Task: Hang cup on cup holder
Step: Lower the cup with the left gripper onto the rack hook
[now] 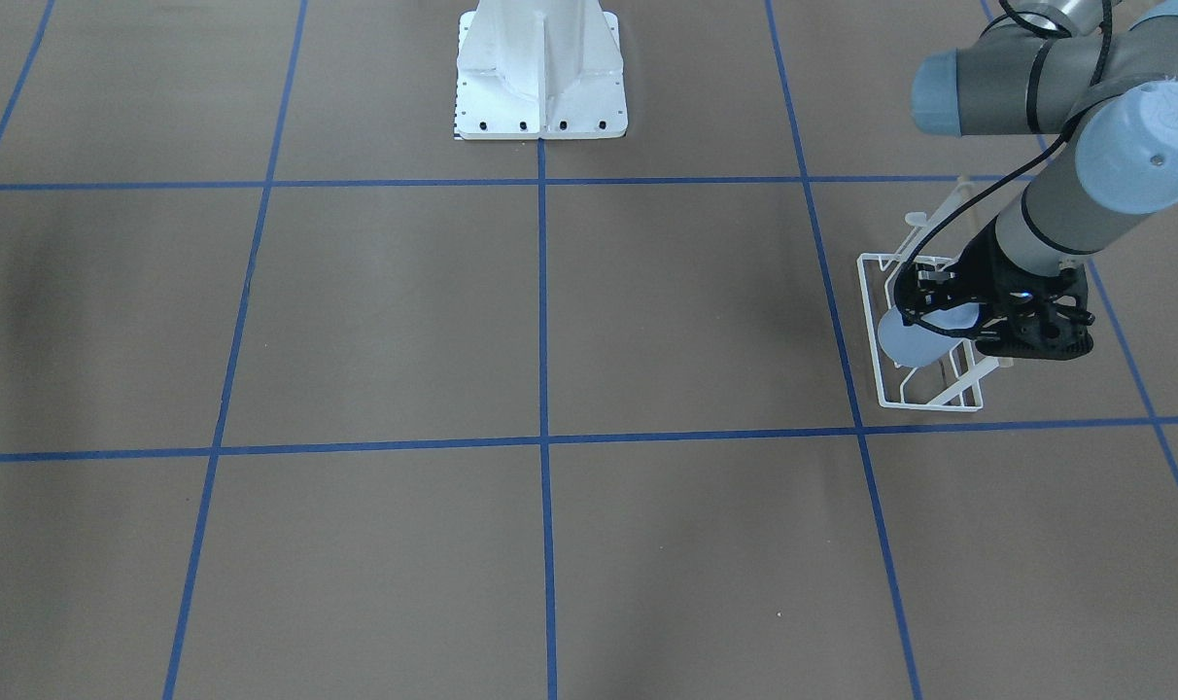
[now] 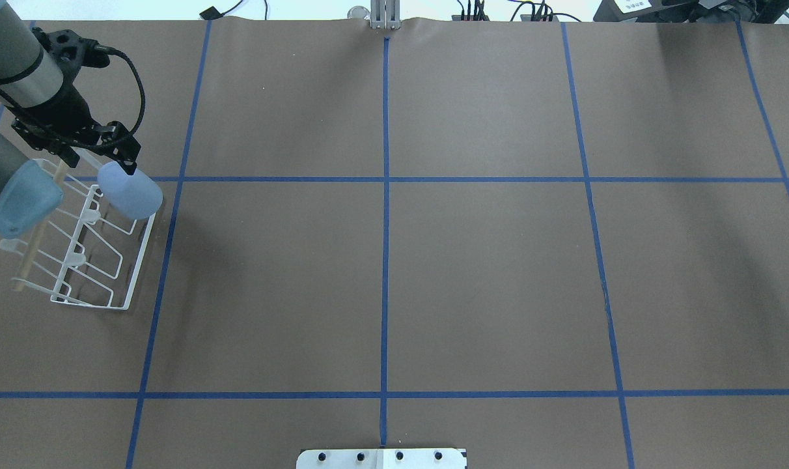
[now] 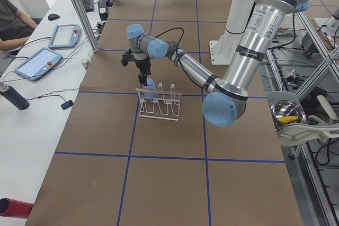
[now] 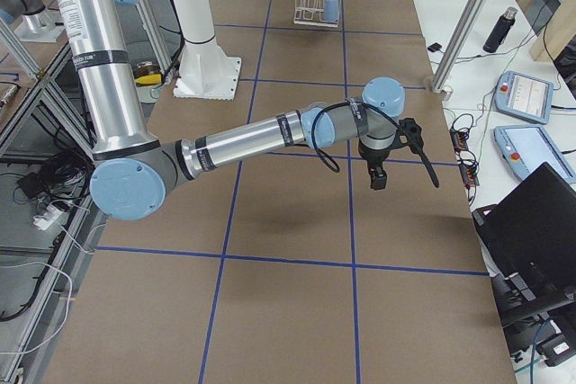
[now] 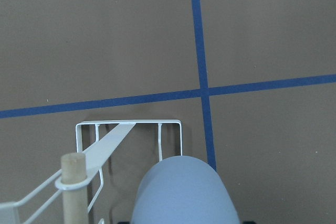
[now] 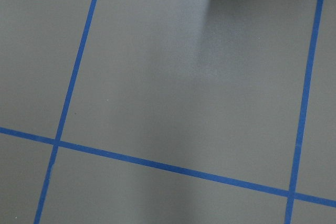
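Note:
The pale blue cup (image 2: 131, 190) is being released by my left gripper (image 2: 105, 153), which is opening, over the far end of the white wire cup holder (image 2: 88, 260). The cup is tilted and its closed end points away from the wrist in the left wrist view (image 5: 184, 192). I cannot tell whether a prong is inside it. The front view shows the cup (image 1: 915, 340), the gripper (image 1: 939, 316) and the rack (image 1: 929, 399). The rack's wooden rod (image 5: 73, 182) stands beside the cup. My right gripper (image 4: 378, 175) shows only in the exterior right view, and it is open.
The brown table carries a grid of blue tape lines (image 2: 385, 179). The robot's white base (image 1: 540, 78) stands at the table's edge. The right arm hangs over bare table (image 6: 168, 77) far from the rack.

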